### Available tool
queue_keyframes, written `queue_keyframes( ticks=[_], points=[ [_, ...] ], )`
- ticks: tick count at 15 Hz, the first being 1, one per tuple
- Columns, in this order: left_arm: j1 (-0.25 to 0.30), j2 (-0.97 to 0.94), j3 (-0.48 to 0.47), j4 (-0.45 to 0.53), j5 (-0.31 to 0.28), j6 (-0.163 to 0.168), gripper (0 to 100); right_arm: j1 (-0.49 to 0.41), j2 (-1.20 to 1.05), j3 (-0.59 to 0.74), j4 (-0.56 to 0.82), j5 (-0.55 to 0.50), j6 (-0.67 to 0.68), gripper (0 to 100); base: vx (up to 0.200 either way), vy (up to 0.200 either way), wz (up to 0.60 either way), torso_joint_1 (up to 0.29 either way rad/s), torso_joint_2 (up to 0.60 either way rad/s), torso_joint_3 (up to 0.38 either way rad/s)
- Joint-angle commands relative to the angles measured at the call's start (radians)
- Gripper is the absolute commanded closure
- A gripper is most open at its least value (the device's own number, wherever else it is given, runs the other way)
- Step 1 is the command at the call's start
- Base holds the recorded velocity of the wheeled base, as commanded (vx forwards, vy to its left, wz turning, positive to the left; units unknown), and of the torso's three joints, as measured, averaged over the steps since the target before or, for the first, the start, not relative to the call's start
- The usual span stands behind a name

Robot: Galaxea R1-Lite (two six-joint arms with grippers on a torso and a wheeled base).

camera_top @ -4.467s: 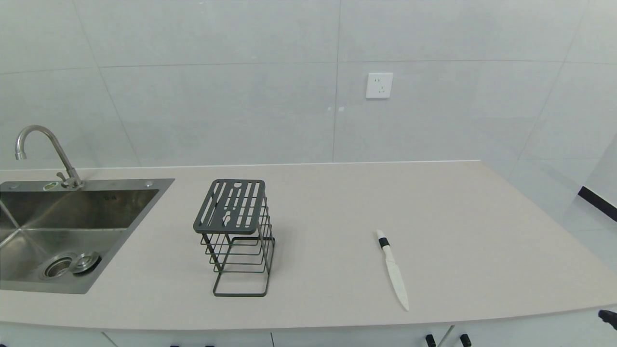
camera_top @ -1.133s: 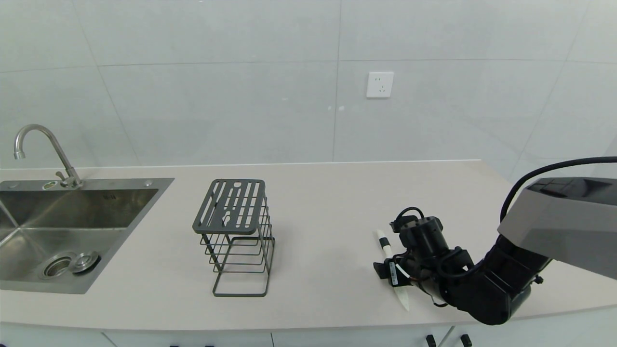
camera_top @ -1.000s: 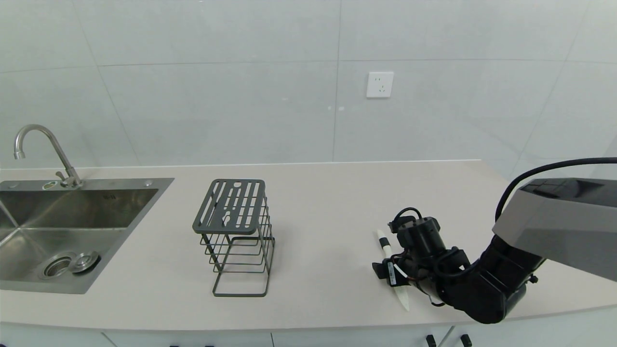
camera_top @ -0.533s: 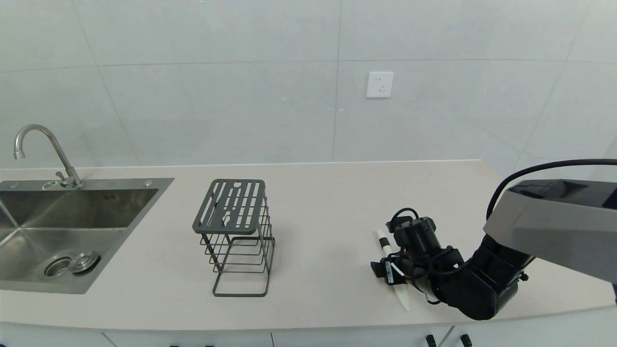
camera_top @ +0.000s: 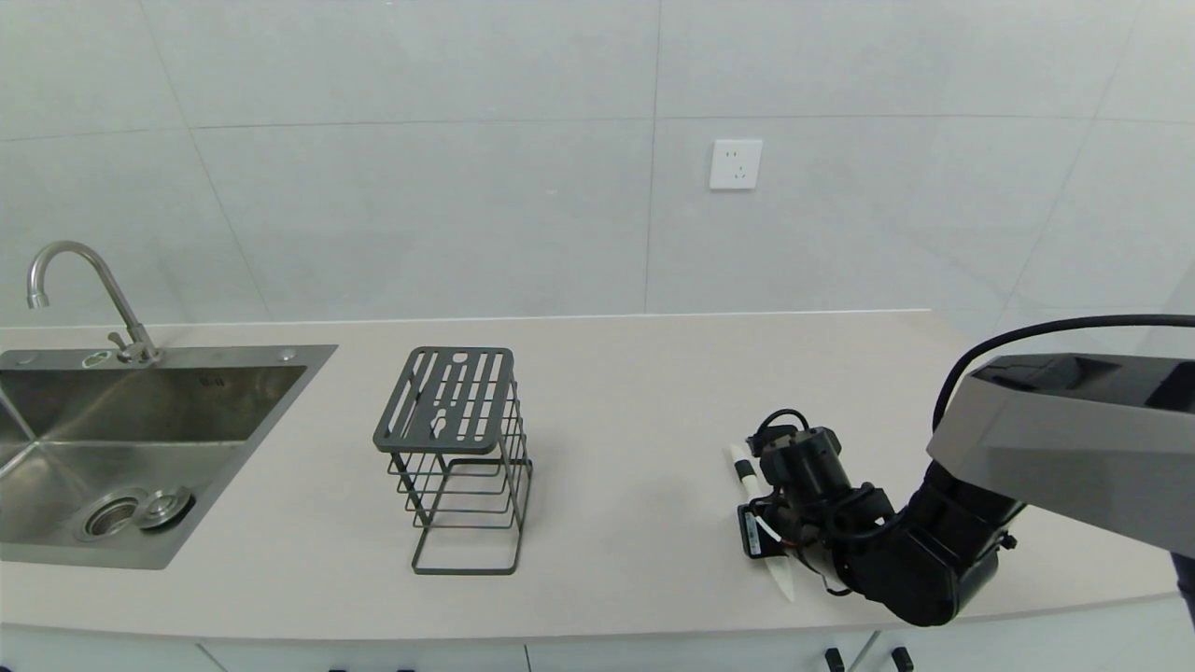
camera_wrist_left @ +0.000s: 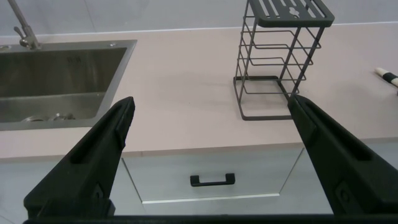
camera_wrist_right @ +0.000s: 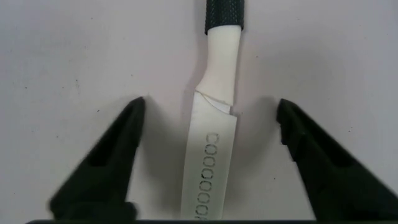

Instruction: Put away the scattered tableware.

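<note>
A white knife (camera_top: 743,467) with a black band on its handle lies flat on the counter, right of the dark wire knife rack (camera_top: 446,401). My right gripper (camera_top: 767,534) is down over the knife and open. In the right wrist view its two fingers (camera_wrist_right: 118,155) straddle the knife (camera_wrist_right: 214,137) where blade meets handle, apart from it on both sides. My left gripper (camera_wrist_left: 211,109) is open and holds nothing. It hangs low in front of the counter edge, facing the rack (camera_wrist_left: 287,12), with the knife handle (camera_wrist_left: 388,76) far off to the side.
A steel sink (camera_top: 233,355) with a curved faucet (camera_top: 84,280) is set into the counter at the left. The counter's front edge runs just near the knife tip. A drawer handle (camera_wrist_left: 212,180) sits below the counter. Bare counter lies between rack and knife.
The right arm came into view and settled over the knife; in the last second it crept slightly left and lower. Knife and rack have not moved.
</note>
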Motion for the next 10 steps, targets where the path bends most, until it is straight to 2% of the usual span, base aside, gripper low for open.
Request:
queue_keyframes(
  ticks=[1, 6, 10],
  points=[
    [0.000, 0.001, 0.000, -0.001, 0.000, 0.000, 0, 0.000, 0.005, 0.018, 0.006, 0.001, 0.001, 100, 0.000, 0.000, 0.00, 0.000, 0.00, 0.000],
    [0.000, 0.001, 0.000, -0.001, 0.000, 0.000, 0, -0.012, -0.043, 0.013, -0.034, 0.004, -0.009, 100, 0.000, 0.000, 0.00, 0.000, 0.00, 0.000],
    [0.000, 0.001, 0.000, -0.001, 0.000, -0.001, 0, -0.053, -0.091, 0.012, -0.267, 0.063, -0.055, 100, 0.000, 0.000, 0.00, 0.000, 0.00, 0.000]
  ],
)
